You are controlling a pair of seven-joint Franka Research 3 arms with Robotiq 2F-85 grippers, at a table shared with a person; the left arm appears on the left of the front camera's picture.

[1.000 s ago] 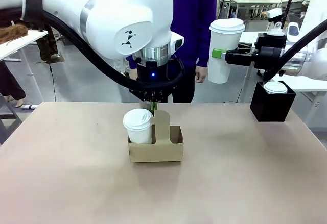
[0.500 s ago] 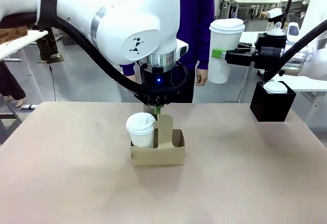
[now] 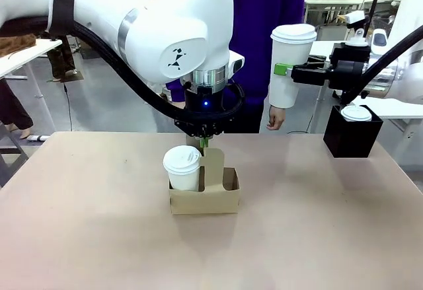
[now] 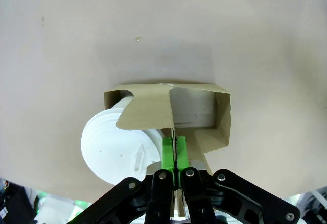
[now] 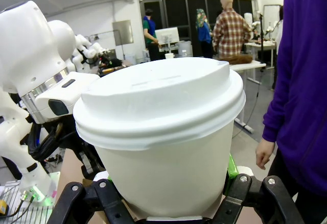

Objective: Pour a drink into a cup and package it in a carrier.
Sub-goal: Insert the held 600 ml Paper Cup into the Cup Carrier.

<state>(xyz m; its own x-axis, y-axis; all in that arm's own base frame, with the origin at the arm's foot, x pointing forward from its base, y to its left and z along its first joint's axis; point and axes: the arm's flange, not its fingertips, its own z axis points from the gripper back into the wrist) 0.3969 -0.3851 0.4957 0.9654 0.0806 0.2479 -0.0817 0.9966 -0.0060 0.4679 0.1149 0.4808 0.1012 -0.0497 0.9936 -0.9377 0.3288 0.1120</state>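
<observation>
In the middle of the table [image 3: 317, 230], the carrier [image 3: 205, 199] is pinched at the top of its handle panel by the left gripper [image 3: 203, 143]. From the left wrist, the green pads [image 4: 167, 150] are seen very close together, with the thin card squeezed between them. A small white cup [image 3: 182, 166] with a lid is seated in the carrier's hole on the left side of the front view.

Compared with a second ago, the carrier has been shifted a little to the right. Since half a second ago it has not been moved.

High up on the right, the tall cup [image 3: 291, 59] is gripped by its sides in the right gripper [image 3: 289, 72]. It is kept in the same spot as before. The person's hand [image 3: 276, 118] is now seen lower down than it was. Another small lidded cup [image 3: 356, 113] is held in the black box [image 3: 352, 141].
</observation>
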